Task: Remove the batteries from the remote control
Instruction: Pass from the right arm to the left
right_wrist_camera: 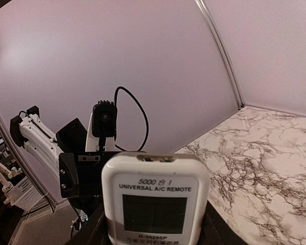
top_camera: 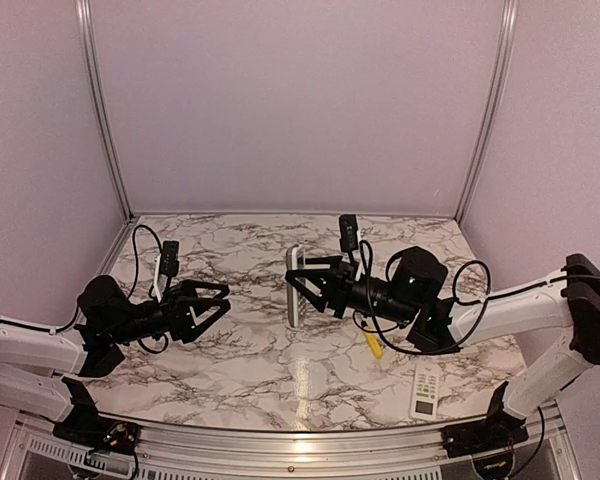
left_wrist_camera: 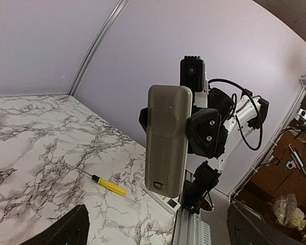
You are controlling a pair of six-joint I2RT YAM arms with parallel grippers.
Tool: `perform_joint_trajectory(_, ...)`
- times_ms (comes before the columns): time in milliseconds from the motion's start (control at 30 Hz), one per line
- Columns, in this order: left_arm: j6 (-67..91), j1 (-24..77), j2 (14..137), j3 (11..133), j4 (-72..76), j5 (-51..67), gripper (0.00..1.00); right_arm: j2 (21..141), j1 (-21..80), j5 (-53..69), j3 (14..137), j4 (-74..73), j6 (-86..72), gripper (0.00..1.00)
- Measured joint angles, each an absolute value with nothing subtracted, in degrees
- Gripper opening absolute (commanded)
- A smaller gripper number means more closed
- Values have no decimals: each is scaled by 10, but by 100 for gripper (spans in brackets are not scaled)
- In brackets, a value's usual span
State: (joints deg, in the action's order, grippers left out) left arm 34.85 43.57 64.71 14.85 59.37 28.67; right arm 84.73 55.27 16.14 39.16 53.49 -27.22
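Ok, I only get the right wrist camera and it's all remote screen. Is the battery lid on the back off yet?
Observer: Not yet. The left wrist view shows the back of the pale grey plastic remote control, and its cover sits shut.
Operator: Is the other arm touching it?
Observer: No. The left pincer is wide open, apart from it.
Operator: Any tools nearby?
Observer: A yellow-handled screwdriver lies on the white marble table.
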Motion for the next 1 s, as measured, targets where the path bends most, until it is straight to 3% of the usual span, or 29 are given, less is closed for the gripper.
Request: perform_joint_trajectory(1000, 353, 506, 765, 227, 648, 371, 91, 895, 603, 224, 440, 610, -297, 0)
